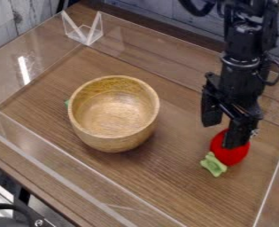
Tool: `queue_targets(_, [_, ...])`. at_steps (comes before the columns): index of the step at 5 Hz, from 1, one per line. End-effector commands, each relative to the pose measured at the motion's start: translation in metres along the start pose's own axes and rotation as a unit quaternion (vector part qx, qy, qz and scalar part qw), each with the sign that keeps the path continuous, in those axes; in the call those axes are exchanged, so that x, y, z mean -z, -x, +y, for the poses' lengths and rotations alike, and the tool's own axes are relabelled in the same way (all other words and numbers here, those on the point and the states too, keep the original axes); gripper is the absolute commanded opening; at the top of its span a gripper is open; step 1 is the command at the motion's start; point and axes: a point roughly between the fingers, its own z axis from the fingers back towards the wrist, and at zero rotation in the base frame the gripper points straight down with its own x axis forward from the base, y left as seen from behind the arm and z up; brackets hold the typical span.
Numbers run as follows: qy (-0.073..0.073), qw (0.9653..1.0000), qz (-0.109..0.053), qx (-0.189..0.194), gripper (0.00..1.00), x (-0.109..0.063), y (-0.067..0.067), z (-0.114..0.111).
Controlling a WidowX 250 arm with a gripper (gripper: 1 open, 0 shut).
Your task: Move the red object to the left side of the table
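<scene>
The gripper (223, 115), apparently spread apart, is over the red strawberry (230, 147); the wooden bowl (112, 113) is empty.

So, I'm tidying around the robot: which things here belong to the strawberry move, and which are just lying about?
In the job:
- red toy strawberry
- gripper
- tabletop

Just lying about:
- wooden bowl
</scene>
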Motion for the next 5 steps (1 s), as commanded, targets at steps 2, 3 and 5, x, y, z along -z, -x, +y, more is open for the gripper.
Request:
queue_targets(2, [-0.014, 0.9994, -0.017, 0.028, 1.0, 0.004, -0.026, -0.022])
queue_targets(3, [-0.014, 0.9971, 0.004, 0.074, 1.0, 0.016, -0.026, -0.025])
queue_targets(5, [-0.021, 0.9939, 0.028, 0.104, 1.0, 0.019, -0.026, -0.029])
